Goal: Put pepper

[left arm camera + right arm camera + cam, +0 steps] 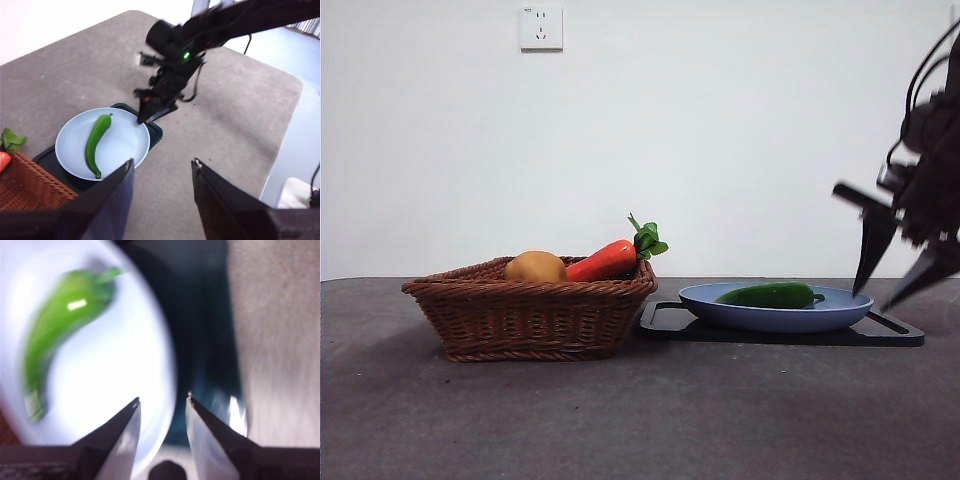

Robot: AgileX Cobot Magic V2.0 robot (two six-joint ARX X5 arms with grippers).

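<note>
Right gripper (900, 262): jaws parted, holding nothing, hanging just beside the plate's rim over the black tray (895, 331).
Left gripper (162, 170): jaws apart, empty, waiting well back from the plate.
Pepper (770, 295): lies flat on the blue plate (710, 300), apart from both grippers.
Basket (530, 318): holds a carrot (602, 262) and a potato (535, 267).
Handling: probably light, firm, glossy and slippery.
Hold: across the thick middle, not the tapered tip or the stem.
</note>
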